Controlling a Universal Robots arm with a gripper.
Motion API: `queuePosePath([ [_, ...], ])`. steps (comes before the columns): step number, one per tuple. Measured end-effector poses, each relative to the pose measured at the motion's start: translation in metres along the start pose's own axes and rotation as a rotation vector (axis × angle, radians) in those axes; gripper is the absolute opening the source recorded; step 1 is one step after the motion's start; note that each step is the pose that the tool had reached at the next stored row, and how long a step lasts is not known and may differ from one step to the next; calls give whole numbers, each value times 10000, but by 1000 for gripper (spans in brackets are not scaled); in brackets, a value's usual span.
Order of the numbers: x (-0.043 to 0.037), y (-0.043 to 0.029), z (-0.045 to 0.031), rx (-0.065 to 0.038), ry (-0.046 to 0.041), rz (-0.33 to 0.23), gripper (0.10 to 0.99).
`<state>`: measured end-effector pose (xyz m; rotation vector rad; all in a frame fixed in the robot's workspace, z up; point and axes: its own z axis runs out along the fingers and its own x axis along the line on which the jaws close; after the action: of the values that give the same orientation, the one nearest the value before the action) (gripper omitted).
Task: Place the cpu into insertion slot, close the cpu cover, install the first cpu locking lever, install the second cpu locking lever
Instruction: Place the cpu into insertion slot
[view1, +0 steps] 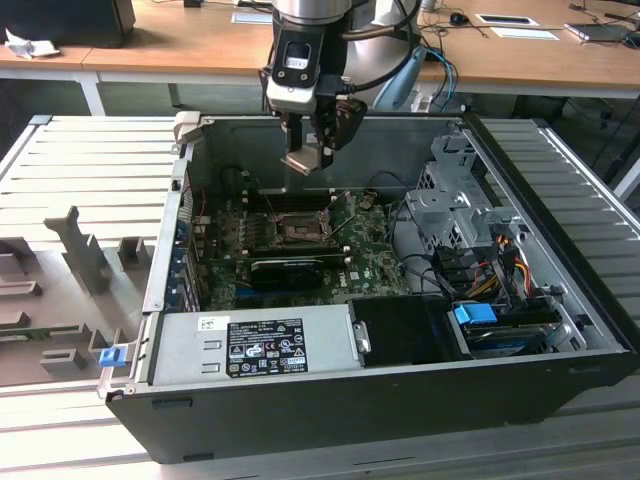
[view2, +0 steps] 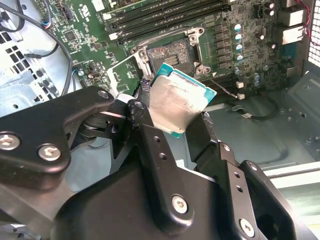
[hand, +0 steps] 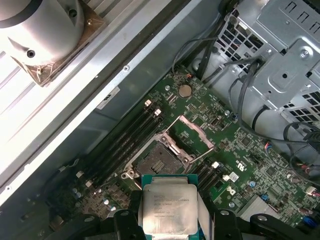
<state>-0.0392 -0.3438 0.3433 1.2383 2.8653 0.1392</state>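
Observation:
My gripper (view1: 312, 158) hangs above the open computer case, shut on the cpu (view1: 303, 161), a thin square chip with a pale silver face and green edge. In both wrist views the cpu (view2: 176, 102) (hand: 167, 210) sits between the black fingers (view2: 145, 130), tilted, well above the board. Below it on the green motherboard (view1: 370, 255) lies the insertion slot (view1: 297, 228) (view2: 172, 55) (hand: 157, 157), dark and bare. The cpu cover (hand: 196, 131) (view2: 124, 75) stands swung up beside the slot. Thin wire levers (hand: 202, 155) stick out at the slot's side.
A long black finned card (view1: 285, 268) lies just in front of the slot. Memory slots (hand: 125, 135) run along its far side. The power supply (view1: 250, 345) fills the case front; a metal drive cage (view1: 450, 205) and cable bundles (view1: 500, 262) crowd the exterior view's right.

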Motion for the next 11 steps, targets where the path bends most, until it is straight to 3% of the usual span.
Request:
queuePosePath([
  [11,-1,-3,28,2,-13,209,529],
])
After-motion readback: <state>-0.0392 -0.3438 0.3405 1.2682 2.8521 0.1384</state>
